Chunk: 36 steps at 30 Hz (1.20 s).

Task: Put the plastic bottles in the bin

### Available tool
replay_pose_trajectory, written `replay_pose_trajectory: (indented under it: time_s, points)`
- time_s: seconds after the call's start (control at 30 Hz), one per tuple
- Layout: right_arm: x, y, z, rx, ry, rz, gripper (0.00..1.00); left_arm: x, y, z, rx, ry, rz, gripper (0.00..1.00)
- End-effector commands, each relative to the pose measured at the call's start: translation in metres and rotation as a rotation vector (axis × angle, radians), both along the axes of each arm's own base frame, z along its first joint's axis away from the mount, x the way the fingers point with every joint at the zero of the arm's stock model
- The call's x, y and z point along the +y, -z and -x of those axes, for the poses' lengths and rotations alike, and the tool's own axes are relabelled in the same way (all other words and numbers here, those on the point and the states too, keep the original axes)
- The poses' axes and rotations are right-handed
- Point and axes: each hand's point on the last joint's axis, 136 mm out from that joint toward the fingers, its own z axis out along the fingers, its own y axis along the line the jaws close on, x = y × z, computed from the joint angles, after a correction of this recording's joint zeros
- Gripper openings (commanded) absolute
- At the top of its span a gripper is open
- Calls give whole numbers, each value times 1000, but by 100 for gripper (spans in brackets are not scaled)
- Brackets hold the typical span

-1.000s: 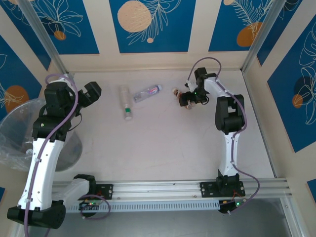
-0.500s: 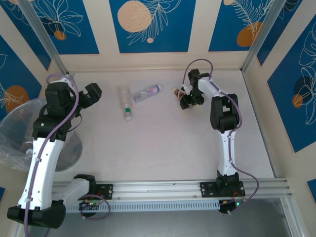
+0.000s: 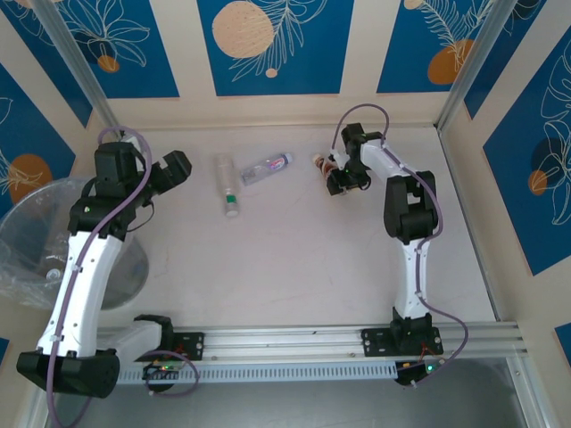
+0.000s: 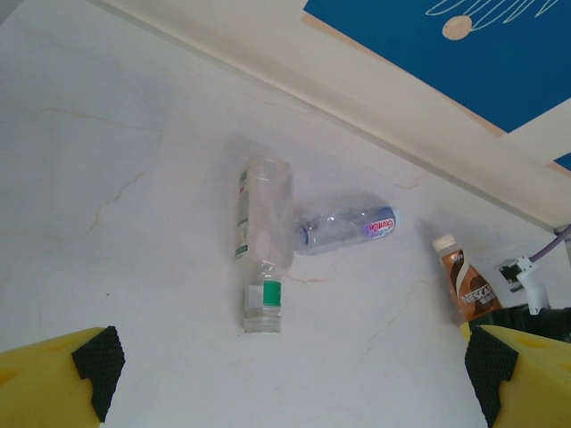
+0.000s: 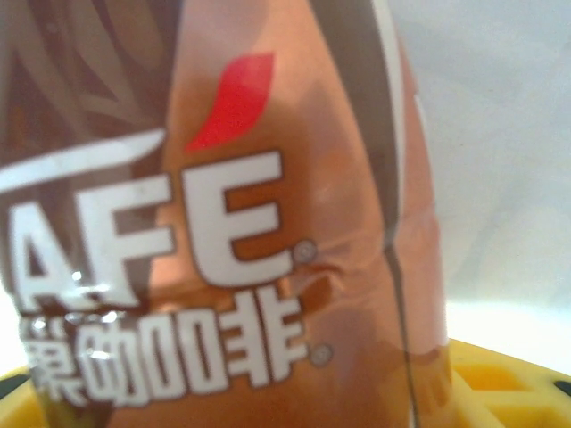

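Three plastic bottles lie at the back of the table. One is clear with a green band (image 3: pixel 228 187) (image 4: pixel 263 245), beside it is a clear one with a bluish label (image 3: pixel 266 168) (image 4: pixel 343 227), and to the right is a brown-labelled one (image 3: pixel 323 165) (image 4: pixel 468 283). My right gripper (image 3: pixel 338 179) (image 5: pixel 268 392) is shut on the brown bottle (image 5: pixel 223 223), whose creased label sits right up against the wrist camera. My left gripper (image 3: pixel 171 169) (image 4: pixel 293 374) hangs open and holds nothing, to the left of the clear bottles. The bin (image 3: pixel 27 236), lined with a crinkled clear bag, stands at the far left.
The back wall runs just behind the bottles, and metal posts (image 3: pixel 85 80) stand at the back corners. A rail (image 3: pixel 294 343) with both arm bases lines the near edge. The left arm rises beside the bin.
My right gripper has closed from wide open onto the brown bottle. The left arm has swung a little to the right, jaws still open.
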Motion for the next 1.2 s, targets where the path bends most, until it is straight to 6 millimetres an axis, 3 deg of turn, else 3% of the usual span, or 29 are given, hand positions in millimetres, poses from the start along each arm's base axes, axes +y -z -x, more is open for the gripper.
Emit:
replay_pose_trajectory:
  time_s: [0.0, 0.37, 0.63, 0.93, 1.17]
  points:
    - [10, -29, 1, -64, 12, -54, 54, -14, -13, -1, -22, 67, 35, 100]
    - [30, -68, 25, -160, 83, -239, 54, -48, -1, -15, -3, 194, 164, 99]
    - [67, -98, 51, -173, 120, -474, 53, -66, 0, -18, -10, 242, 197, 99]
    - [88, -124, 66, -160, 205, -632, 52, -124, 9, -26, -1, 432, 202, 99]
    - [114, -139, 90, -123, 140, -685, 52, -179, 18, -31, -7, 589, 210, 99]
